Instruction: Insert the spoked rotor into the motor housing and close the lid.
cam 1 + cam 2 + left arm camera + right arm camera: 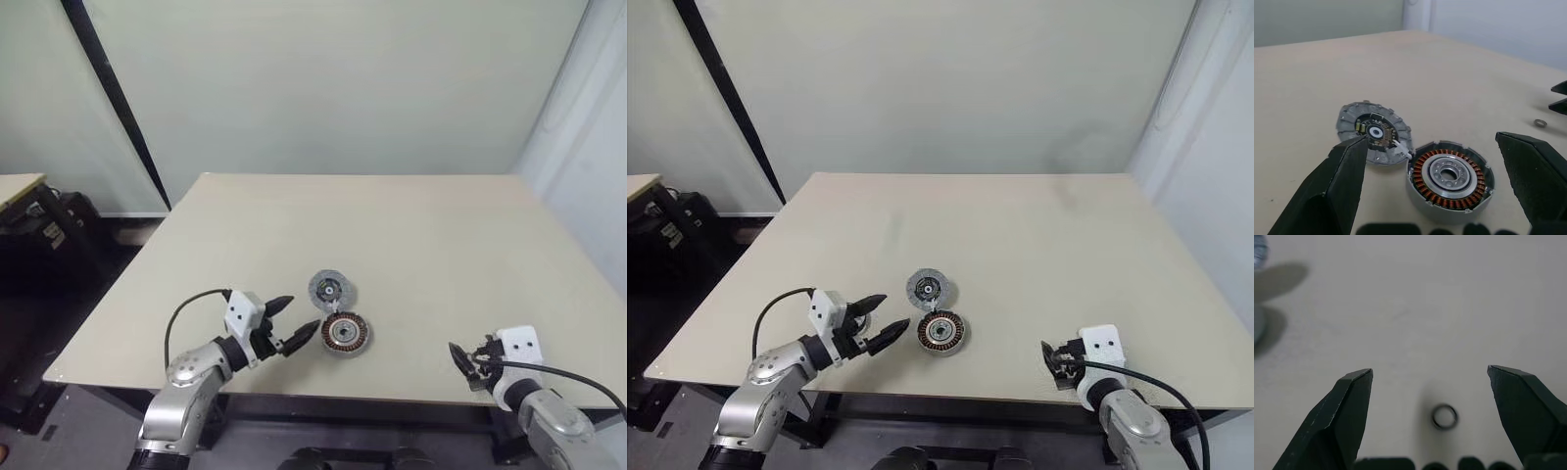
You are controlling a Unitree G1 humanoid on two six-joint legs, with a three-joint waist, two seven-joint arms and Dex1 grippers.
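Observation:
The motor housing [345, 334] stands near the table's front edge, a round cup with copper-brown windings around a silvery centre [1449, 176]. The lid [331, 289], a flat grey disc with a small hub [1374, 132], lies flat just behind the housing and touches its rim. My left gripper [305, 312] is open, just left of the housing and level with it, with nothing between its fingers. My right gripper [465, 357] is open at the front right, well apart from the housing, and holds nothing [1428, 372]. The spoked rotor is mostly hidden behind my left gripper.
A small metal ring [1444, 416] lies on the table [411, 225] just in front of my right gripper, also seen as the ring [1540, 123] in the left wrist view. The table's front edge runs close under both grippers. A dark bench [29, 211] stands at the far left.

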